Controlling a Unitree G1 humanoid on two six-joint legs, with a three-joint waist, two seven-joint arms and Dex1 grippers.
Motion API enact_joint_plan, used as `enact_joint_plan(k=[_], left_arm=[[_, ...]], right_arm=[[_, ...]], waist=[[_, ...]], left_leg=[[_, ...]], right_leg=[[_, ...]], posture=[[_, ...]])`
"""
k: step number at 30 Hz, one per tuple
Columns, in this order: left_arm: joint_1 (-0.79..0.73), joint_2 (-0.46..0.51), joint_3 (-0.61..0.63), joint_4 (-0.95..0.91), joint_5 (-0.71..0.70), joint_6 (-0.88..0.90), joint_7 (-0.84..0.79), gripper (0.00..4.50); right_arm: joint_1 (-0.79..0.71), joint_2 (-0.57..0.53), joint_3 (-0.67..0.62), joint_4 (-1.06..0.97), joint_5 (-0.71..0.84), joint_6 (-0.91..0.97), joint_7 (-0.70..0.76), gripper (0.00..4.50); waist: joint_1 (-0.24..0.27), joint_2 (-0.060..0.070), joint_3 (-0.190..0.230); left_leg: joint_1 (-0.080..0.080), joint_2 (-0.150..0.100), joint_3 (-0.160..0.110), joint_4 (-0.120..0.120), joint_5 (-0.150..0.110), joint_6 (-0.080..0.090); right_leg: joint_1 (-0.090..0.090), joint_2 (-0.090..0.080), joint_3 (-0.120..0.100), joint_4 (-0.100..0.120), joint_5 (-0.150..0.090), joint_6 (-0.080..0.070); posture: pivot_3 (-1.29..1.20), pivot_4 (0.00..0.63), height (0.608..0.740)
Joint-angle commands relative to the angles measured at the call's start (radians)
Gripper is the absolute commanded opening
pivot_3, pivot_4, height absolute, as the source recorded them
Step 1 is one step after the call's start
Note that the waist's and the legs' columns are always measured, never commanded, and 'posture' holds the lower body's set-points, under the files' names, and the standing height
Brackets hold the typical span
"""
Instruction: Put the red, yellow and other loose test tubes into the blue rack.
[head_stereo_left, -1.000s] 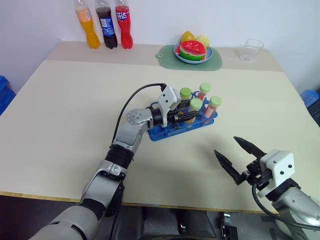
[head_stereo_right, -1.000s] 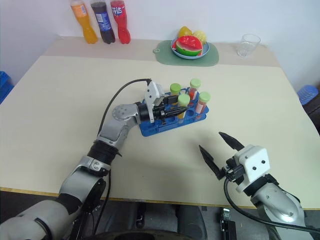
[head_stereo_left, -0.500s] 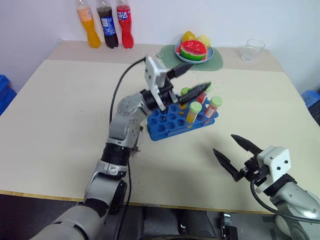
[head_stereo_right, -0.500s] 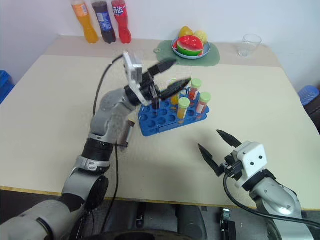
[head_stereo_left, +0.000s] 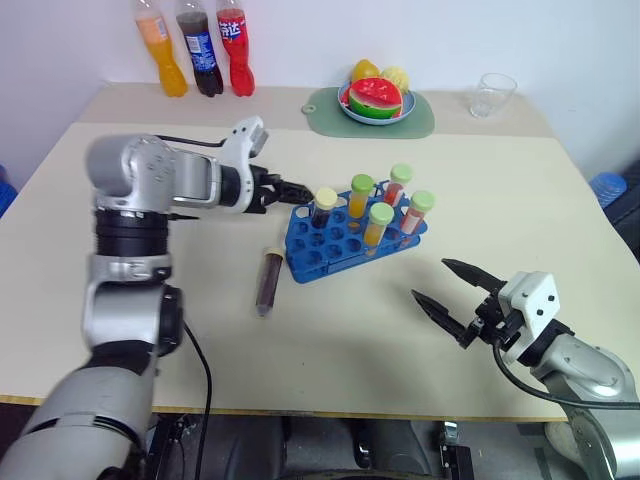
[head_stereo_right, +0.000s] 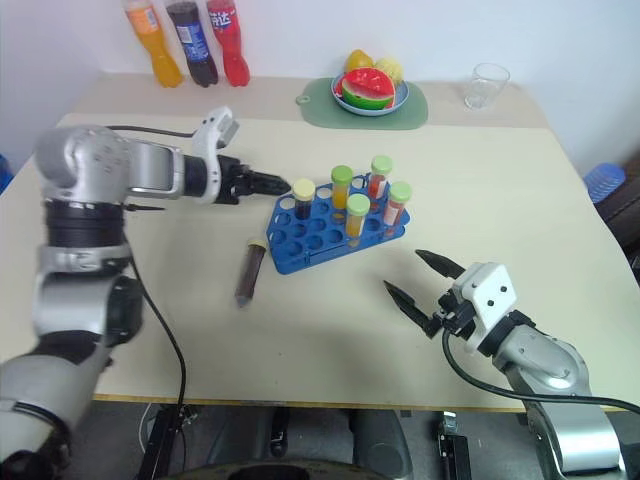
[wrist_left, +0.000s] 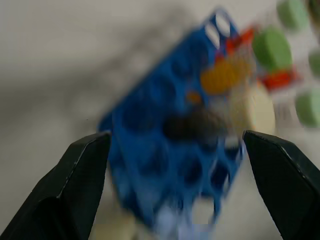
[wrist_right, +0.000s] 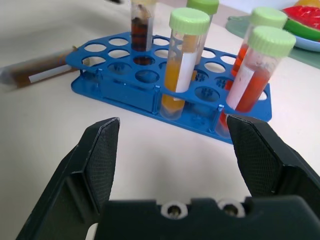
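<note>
Hovering open-jawed beside the blue rack (head_stereo_left: 355, 236), our left gripper (head_stereo_left: 292, 190) is nearer the loose brown tube (head_stereo_left: 267, 281), which lies flat alongside the rack's end; right gripper (head_stereo_left: 452, 290) empty, spread wide.

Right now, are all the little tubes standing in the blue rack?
No, one dark brown tube lies flat on the table beside the blue rack.

Bare table (head_stereo_left: 330, 330) between right tool (head_stereo_left: 452, 291) and blue rack (head_stereo_left: 330, 245); upright tubes (head_stereo_left: 381, 222) mostly crowd rack's right half.
</note>
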Motion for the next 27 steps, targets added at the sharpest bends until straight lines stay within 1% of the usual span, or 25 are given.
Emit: enact_joint_plan(k=[1, 3, 6, 9, 12, 15, 19, 22, 27], left_arm=[[-0.058, 0.133, -0.196, 0.081, -0.288, 0.01, 0.045, 4.31], [-0.082, 0.221, -0.304, 0.099, -0.422, 0.01, 0.123, 4.31], [-0.129, 0.339, -0.431, 0.094, -0.622, 0.01, 0.213, 4.31], [-0.185, 0.391, -0.539, 0.131, -0.784, 0.01, 0.306, 4.31], [-0.201, 0.408, -0.602, 0.115, -0.901, 0.01, 0.387, 4.31], [-0.202, 0.379, -0.665, 0.146, -0.996, 0.01, 0.487, 4.31], [-0.201, 0.329, -0.705, 0.182, -1.074, 0.01, 0.603, 4.31], [-0.193, 0.271, -0.714, 0.23, -1.087, 0.01, 0.696, 4.31], [-0.191, 0.191, -0.673, 0.313, -1.072, 0.01, 0.806, 4.31]], right_arm=[[-0.025, -0.008, 0.011, 0.007, 0.008, -0.023, 0.018, 3.76], [-0.037, -0.006, 0.024, 0.023, 0.003, -0.03, 0.027, 3.76], [-0.059, 0.0, 0.042, 0.05, 0.0, -0.043, 0.035, 3.76], [-0.077, 0.005, 0.063, 0.075, -0.002, -0.059, 0.047, 3.76], [-0.094, 0.004, 0.087, 0.089, -0.006, -0.075, 0.062, 3.76], [-0.093, -0.008, 0.101, 0.082, -0.002, -0.095, 0.093, 3.76], [-0.067, -0.036, 0.108, 0.052, 0.008, -0.109, 0.146, 3.76], [-0.036, -0.087, 0.099, 0.023, 0.008, -0.142, 0.211, 3.76], [-0.017, -0.143, 0.094, 0.026, 0.003, -0.194, 0.274, 3.76]], waist=[[-0.003, 0.0, 0.0], [-0.007, 0.0, 0.0], [-0.007, -0.001, 0.001], [-0.003, -0.001, 0.001], [-0.002, -0.001, 0.001], [-0.004, -0.001, 0.001], [-0.005, -0.001, 0.001], [-0.005, -0.001, 0.001], [-0.006, -0.002, 0.002]], left_leg=[[0.0, 0.0, 0.0, 0.0, 0.0, 0.0], [0.0, 0.0, -0.002, 0.0, 0.0, 0.0], [0.0, 0.0, -0.003, 0.0, 0.0, 0.0], [-0.001, 0.0, -0.003, 0.0, 0.0, 0.0], [-0.001, 0.0, -0.002, 0.001, 0.0, 0.0], [-0.001, -0.001, -0.002, 0.001, 0.0, 0.0], [-0.001, -0.001, 0.001, 0.001, 0.0, 0.0], [-0.001, -0.001, 0.001, 0.001, 0.0, 0.0], [-0.001, -0.001, 0.001, 0.002, 0.0, 0.0]], right_leg=[[0.0, 0.0, 0.0, 0.0, 0.0, 0.0], [0.0, -0.001, 0.0, 0.0, 0.0, 0.0], [0.0, -0.001, 0.0, 0.0, 0.0, -0.001], [-0.001, -0.001, 0.0, 0.0, 0.0, -0.001], [0.0, -0.002, 0.0, -0.001, -0.001, -0.002], [0.0, -0.002, 0.0, -0.001, -0.001, -0.002], [0.0, -0.002, 0.0, -0.001, -0.001, -0.001], [-0.001, -0.002, 0.001, -0.001, 0.0, -0.001], [0.0, -0.002, 0.001, -0.001, 0.0, -0.001]], posture=[[0.0, 0.15, 0.74], [0.0, 0.15, 0.74], [0.0, 0.15, 0.74], [0.0, 0.15, 0.74], [0.0, 0.15, 0.74], [0.0, 0.15, 0.74], [0.0, 0.15, 0.74], [0.0, 0.15, 0.74], [0.0, 0.15, 0.74]])
